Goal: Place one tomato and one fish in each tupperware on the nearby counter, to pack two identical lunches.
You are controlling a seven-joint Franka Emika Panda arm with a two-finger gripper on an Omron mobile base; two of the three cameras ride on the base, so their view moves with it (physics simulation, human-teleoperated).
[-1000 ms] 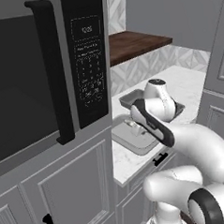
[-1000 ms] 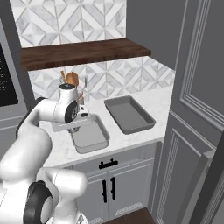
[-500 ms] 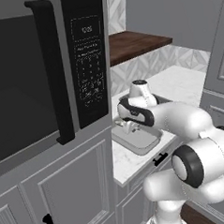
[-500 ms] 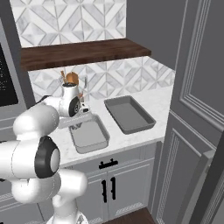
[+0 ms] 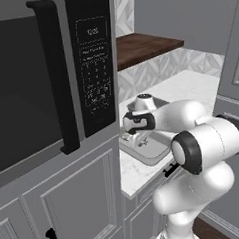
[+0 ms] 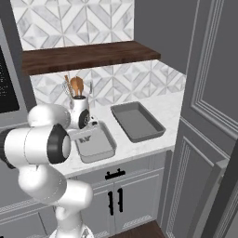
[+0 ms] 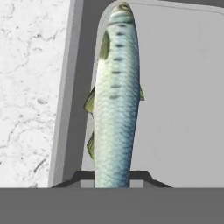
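The fish hangs over the near tupperware, close to its side wall, and the marble counter lies beyond that rim. My gripper is clamped narrow on the fish's lower end, and the body stretches away between my fingertips. I think I should shift it toward the tray's middle and lower it before releasing. The second tupperware waits nearby.

The fish's tail end ran out of the hand view's bottom, behind the dark fingertips. In the left base view the arm covered only the upper part of the near tupperware. The utensils in the holder included a wooden spoon.
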